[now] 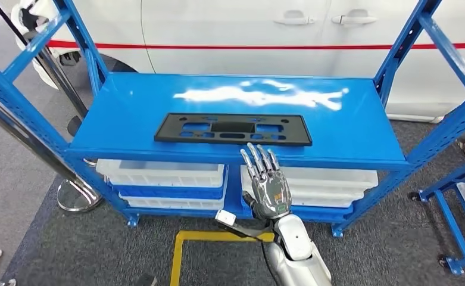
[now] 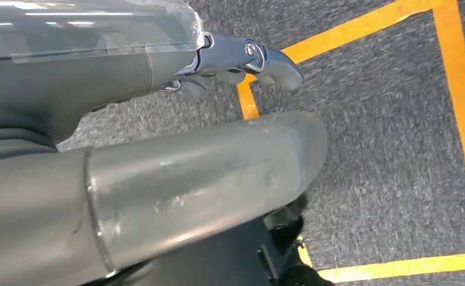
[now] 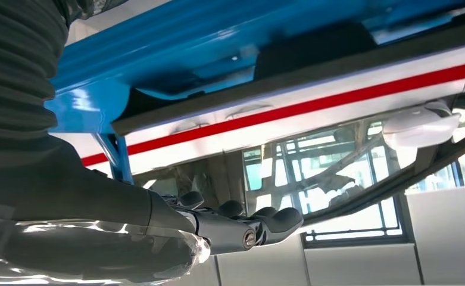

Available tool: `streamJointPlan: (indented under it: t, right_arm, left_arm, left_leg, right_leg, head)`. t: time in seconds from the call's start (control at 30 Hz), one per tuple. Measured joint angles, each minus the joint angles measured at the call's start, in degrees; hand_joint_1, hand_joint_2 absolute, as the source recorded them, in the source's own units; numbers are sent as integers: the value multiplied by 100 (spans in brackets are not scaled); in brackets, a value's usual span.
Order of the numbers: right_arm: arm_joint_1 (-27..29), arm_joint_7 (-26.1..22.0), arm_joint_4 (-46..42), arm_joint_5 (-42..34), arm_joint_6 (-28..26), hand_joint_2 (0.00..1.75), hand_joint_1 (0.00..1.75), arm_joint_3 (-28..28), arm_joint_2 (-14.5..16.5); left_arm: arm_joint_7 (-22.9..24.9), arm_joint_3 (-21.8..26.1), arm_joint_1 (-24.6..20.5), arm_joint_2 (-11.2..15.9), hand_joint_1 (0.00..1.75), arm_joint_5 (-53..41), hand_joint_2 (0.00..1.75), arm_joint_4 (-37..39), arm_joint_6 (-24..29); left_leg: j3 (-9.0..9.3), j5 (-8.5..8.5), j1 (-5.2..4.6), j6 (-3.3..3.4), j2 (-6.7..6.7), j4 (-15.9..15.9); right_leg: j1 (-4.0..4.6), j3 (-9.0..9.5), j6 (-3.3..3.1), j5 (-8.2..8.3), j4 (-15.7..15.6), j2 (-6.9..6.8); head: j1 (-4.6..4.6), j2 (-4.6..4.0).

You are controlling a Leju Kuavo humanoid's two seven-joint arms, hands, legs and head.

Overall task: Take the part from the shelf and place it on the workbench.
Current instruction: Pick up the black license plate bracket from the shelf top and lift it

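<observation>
The part [image 1: 233, 129] is a flat black rectangular plate with cut-outs. It lies on the top board of the blue shelf [image 1: 128, 101], close to the front edge. My right hand [image 1: 267, 182] is raised in front of that edge with its fingers stretched out and apart, holding nothing. Its fingertips reach the board's front lip just below the part's right half, and I cannot tell if they touch. In the right wrist view the same hand [image 3: 218, 229] is empty below the blue shelf [image 3: 218, 36]. My left hand [image 2: 236, 59] hangs over the floor, holding nothing.
White bins [image 1: 164, 173] [image 1: 331, 179] fill the lower level of the shelf. A white car [image 1: 247, 30] stands right behind it. Yellow tape [image 1: 179, 250] marks the grey carpet in front. A chrome post base [image 1: 78, 193] sits at the left and another blue rack [image 1: 456, 196] at the right.
</observation>
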Motion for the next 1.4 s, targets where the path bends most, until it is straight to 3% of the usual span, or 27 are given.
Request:
streamJointPlan:
  t: [0.1,0.17,0.27,0.3,0.33,0.4,0.47,0.5,0.6,0.67,0.77,0.8,0.83,0.87,0.93,1.0,1.07,1.17,1.2,1.27,1.3,1.33,1.37,1.4]
  right_arm:
    - [2,50,-9,7,-1,175,0,-1,1]
    - [-8,68,-27,7,-2,175,0,-2,1]
    - [17,75,-34,7,-1,175,0,-2,-6]
    - [34,79,-33,7,0,175,0,-2,-10]
    - [46,83,-33,7,0,175,0,-2,-13]
    - [49,96,-34,7,0,175,0,-2,-15]
    - [44,113,-37,7,0,175,0,-3,-15]
    - [47,123,-40,9,0,175,0,-4,-15]
    - [54,146,-52,16,-1,175,0,-8,-14]
    - [46,153,-66,34,-2,175,0,-7,-9]
    - [48,166,-76,75,0,175,0,-1,-1]
    - [57,169,-76,84,0,175,0,0,-1]
    - [64,172,-76,89,0,175,0,0,-1]
    - [69,173,-77,91,0,175,0,1,-1]
    - [69,177,-77,95,0,175,0,2,0]
    - [63,196,-78,101,0,175,0,4,0]
    - [64,228,-79,103,0,175,0,7,0]
    - [55,261,-101,96,-2,175,0,16,-1]
    - [48,266,-109,92,-2,175,0,19,-2]
    - [59,269,-113,88,-1,175,0,19,-10]
    - [74,272,-113,88,0,175,0,18,-16]
    - [89,274,-113,88,0,175,0,17,-22]
    - [96,276,-113,88,0,175,0,18,-27]
    - [96,278,-113,88,-1,175,0,19,-29]
  left_arm:
    - [2,0,6,0,0,-6,0,-1,-2]
    - [1,1,7,-3,0,-7,0,-1,-2]
    - [2,2,-2,-4,0,-8,0,-1,-4]
    - [3,2,2,-4,0,-8,0,-1,-5]
    - [4,2,8,-5,0,-8,0,-1,-6]
    - [7,2,16,-9,0,-14,0,-1,-9]
    - [8,2,10,-13,0,-21,0,-2,-12]
    - [9,2,5,-14,0,-23,0,-3,-13]
    - [14,2,-5,-13,0,-27,0,-4,-13]
    - [14,2,-14,-13,0,-34,0,-7,-14]
    - [14,2,-13,-13,0,-60,0,-8,-15]
    - [15,2,-3,-14,0,-67,0,-8,-15]
    - [15,2,7,-14,0,-72,0,-8,-15]
    - [16,2,12,-14,0,-73,0,-8,-15]
    - [17,2,11,-12,0,-74,0,-8,-15]
    - [17,2,-3,-6,0,-76,0,-8,-15]
    - [17,2,-10,0,0,-82,0,-11,-17]
    - [16,2,0,-2,0,-91,0,-19,-19]
    - [15,3,-3,-2,0,-92,0,-20,-20]
    - [14,4,-13,-3,0,-93,0,-21,-25]
    - [15,4,-13,-4,0,-93,0,-21,-27]
    - [16,4,-8,-4,0,-93,0,-21,-27]
    - [17,4,-3,-5,0,-96,0,-21,-25]
    - [18,4,0,-7,0,-103,0,-21,-22]
  left_leg:
    - [54,-23,1,73,-4,-103]
    - [123,-9,37,141,4,-182]
    - [174,-42,44,197,10,-201]
    - [188,-60,43,198,8,-198]
    - [208,-81,44,191,5,-192]
    - [270,-143,47,163,-2,-170]
    - [307,-215,31,105,-9,-131]
    - [308,-242,21,70,-11,-114]
    - [318,-293,27,-34,-6,-111]
    - [241,-435,42,-90,0,110]
    - [-333,-873,49,-138,2,1207]
    - [-520,-917,50,-142,2,1497]
    - [-608,-837,49,-136,2,1572]
    - [-580,-642,47,-118,2,1412]
    - [-288,-150,33,-43,2,654]
    - [-53,45,-9,39,4,92]
    - [-11,-5,-47,82,1,-34]
    - [90,-2,11,148,3,-172]
    - [135,-2,31,171,7,-210]
    - [189,-42,28,201,11,-220]
    - [213,-67,28,205,9,-216]
    - [245,-97,29,203,7,-211]
    - [281,-128,29,196,3,-203]
    - [323,-165,31,184,-1,-191]
  right_leg:
    - [3,10,88,-26,-7,-8]
    - [9,-97,138,-198,270,-16]
    - [-18,-678,185,-624,1327,-22]
    - [-31,-832,198,-638,1545,-23]
    - [-45,-891,208,-539,1562,-25]
    - [-69,-676,209,-75,965,-29]
    - [-66,-377,186,215,293,-27]
    - [-58,-303,168,242,119,-22]
    - [-42,-268,80,185,42,-2]
    - [-59,-213,4,164,13,-7]
    - [-46,-147,-69,106,5,-26]
    - [-36,-125,-78,85,6,-24]
    - [-27,-96,-81,62,7,-16]
    - [-19,-56,-79,36,7,-8]
    - [-10,35,-65,-26,4,2]
    - [-2,63,-24,-68,9,4]
    - [-2,50,35,-79,-3,2]
    - [8,21,128,-187,128,-13]
    - [9,-81,151,-297,351,-16]
    - [-10,-511,183,-578,1102,-16]
    - [-22,-726,199,-644,1418,-17]
    - [-35,-872,212,-603,1575,-18]
    - [-48,-895,220,-440,1492,-20]
    - [-60,-809,222,-189,1201,-24]
  head:
    - [1,0]
    - [3,0]
    - [2,0]
    - [2,0]
    - [2,0]
    - [3,0]
    - [3,0]
    - [3,0]
    - [1,0]
    - [0,0]
    - [-1,0]
    - [-1,0]
    - [-1,0]
    - [-1,0]
    - [0,0]
    - [1,0]
    - [1,0]
    - [3,0]
    - [4,0]
    - [7,0]
    - [7,0]
    - [7,0]
    - [8,0]
    - [8,0]
